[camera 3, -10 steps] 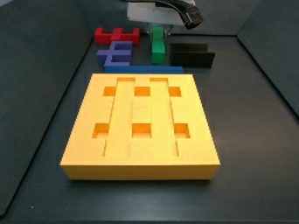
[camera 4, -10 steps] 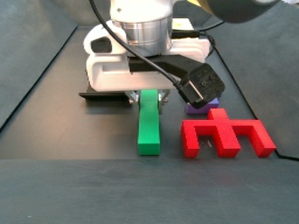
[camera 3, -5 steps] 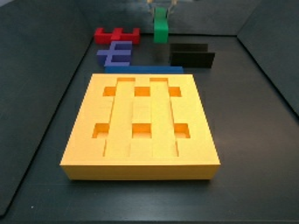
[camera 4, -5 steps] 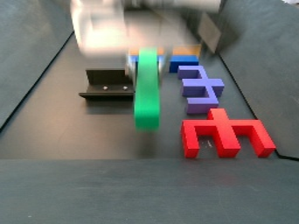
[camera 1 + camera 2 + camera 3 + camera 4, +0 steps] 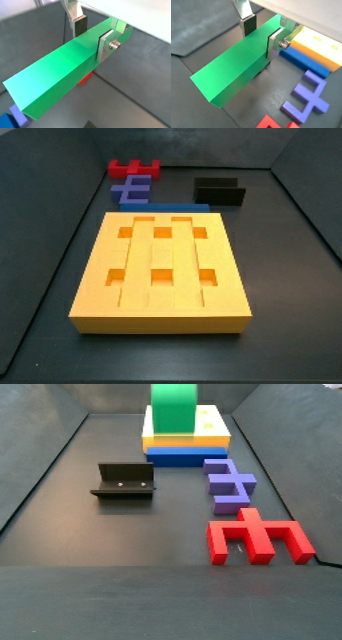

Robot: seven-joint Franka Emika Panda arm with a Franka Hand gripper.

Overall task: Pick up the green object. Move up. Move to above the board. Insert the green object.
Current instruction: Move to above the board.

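Your gripper [image 5: 90, 34] is high above the floor, and its flat silver fingers [image 5: 107, 44] are closed on the sides of the long, plain green bar [image 5: 63, 67] near its middle. In both wrist views the bar sticks out past the fingers with nothing under it. In a side view only the bar's lower part [image 5: 174, 407] shows at the top edge, in front of the big thick yellow block with grooves and square holes [image 5: 214, 424]. That board lies flat, with a flat blue bar [image 5: 171, 206] touching its far end.

You hold the bar near its middle, but I think one end could droop or twist in the pads. If it tilts, it may catch on a groove edge instead of dropping in. Line it up with a groove before you go down
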